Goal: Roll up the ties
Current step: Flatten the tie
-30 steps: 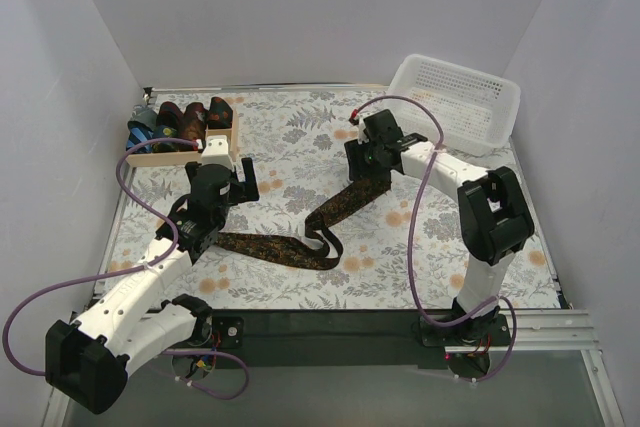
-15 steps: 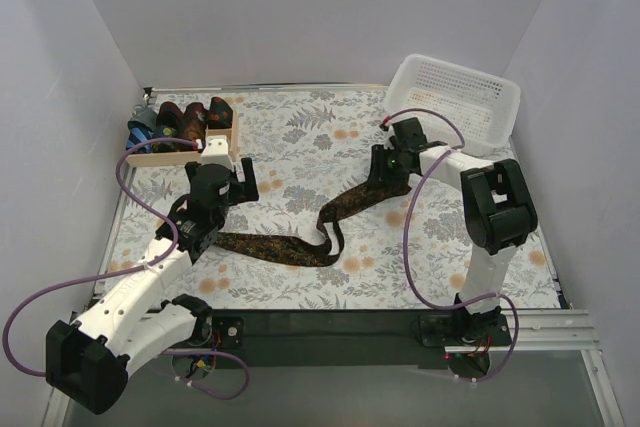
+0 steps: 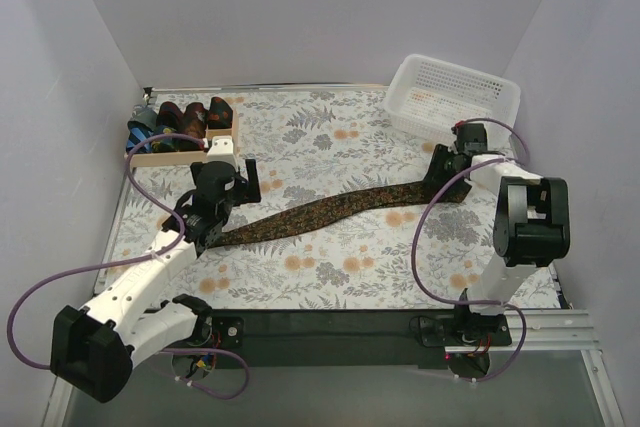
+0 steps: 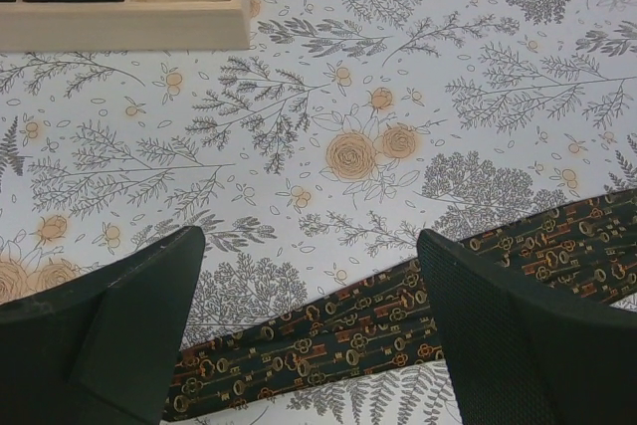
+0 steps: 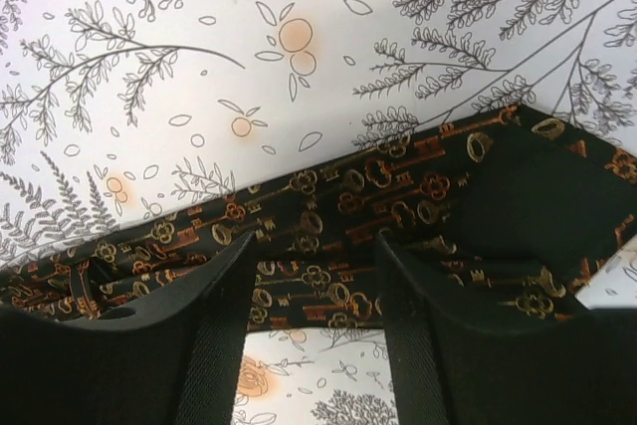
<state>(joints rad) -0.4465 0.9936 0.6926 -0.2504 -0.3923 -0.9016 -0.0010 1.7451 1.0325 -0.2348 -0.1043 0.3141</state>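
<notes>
White-walled booth, table [image 3: 330,277] covered in a pale floral cloth with grey ferns and orange blooms. The tie [image 3: 320,212], dark with a little orange key print, is lying flat and stretched out in one diagonal strip between the two grippers.

The left gripper [image 4: 311,246] is wide open and has nothing in it. On its wrist cam the narrow part of the tie runs across the cloth in the gap between the two fingers [image 4: 119,325], down near the palm rather than at the tips. It looks flat on the table, and I can't tell if either finger touches it. Out ahead of that gripper, off to its left, is the wooden tray [image 4: 124,27] with a few rolled ties [image 3: 185,119] packed in it.

The right gripper [image 5: 307,246] is about half open, and you can see bare cloth in the gap between its fingers. The wide end of the tie sits right across its fingertips [image 5: 224,276], and a fold showing the black lining is by the right-hand finger. Can't say for sure whether it's actually pinching any fabric. The white mesh basket [image 3: 470,122] is just past that gripper, near the far corner.
</notes>
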